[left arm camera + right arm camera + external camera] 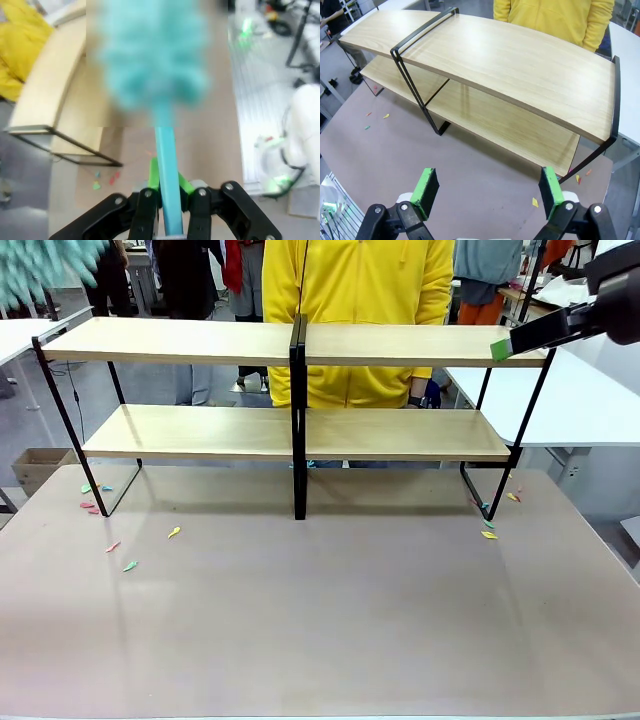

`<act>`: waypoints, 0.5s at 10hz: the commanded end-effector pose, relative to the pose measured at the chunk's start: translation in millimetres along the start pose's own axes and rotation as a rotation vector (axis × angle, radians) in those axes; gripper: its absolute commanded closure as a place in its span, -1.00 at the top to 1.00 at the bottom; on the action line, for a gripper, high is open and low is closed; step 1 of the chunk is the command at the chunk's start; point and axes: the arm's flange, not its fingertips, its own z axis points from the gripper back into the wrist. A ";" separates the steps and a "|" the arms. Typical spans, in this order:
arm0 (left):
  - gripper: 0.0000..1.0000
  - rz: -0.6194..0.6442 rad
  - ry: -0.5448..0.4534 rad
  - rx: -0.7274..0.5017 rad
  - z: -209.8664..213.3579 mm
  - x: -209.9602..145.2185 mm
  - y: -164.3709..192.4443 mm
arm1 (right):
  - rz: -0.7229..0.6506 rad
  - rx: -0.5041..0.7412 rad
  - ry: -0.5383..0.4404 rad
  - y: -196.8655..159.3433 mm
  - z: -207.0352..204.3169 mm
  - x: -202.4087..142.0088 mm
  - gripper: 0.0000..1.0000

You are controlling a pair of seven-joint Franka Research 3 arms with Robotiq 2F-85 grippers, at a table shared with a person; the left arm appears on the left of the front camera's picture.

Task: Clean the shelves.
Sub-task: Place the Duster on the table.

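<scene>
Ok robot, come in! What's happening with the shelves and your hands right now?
Left gripper shut on teal duster, raised. Right gripper open, empty, near shelves. Paper scraps on table; person behind.

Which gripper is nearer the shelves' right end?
Right. The right gripper hovers open by the shelves' top right end; the left gripper, holding the duster, is beyond their left end.

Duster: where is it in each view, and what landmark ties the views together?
Front view: teal duster at top left, above the shelves' left end.
Left wrist view: duster fills upper centre, its handle clamped in the left tool.
Right wrist view: not in it.
Shared landmark: shelves.
</scene>
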 end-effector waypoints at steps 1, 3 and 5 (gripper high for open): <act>-0.91 -0.016 0.070 -0.172 -44.0 10.0 -21.5 | -0.121 0.126 0.086 -10.6 12.5 -16.0 1.00; -0.91 0.078 0.141 -0.357 -104.5 -5.4 -18.7 | -0.297 0.100 0.306 -34.1 -5.9 -64.3 1.00; -0.91 0.178 0.211 -0.409 -157.1 -34.8 -18.4 | -0.413 0.229 0.389 -46.9 -22.8 -113.1 1.00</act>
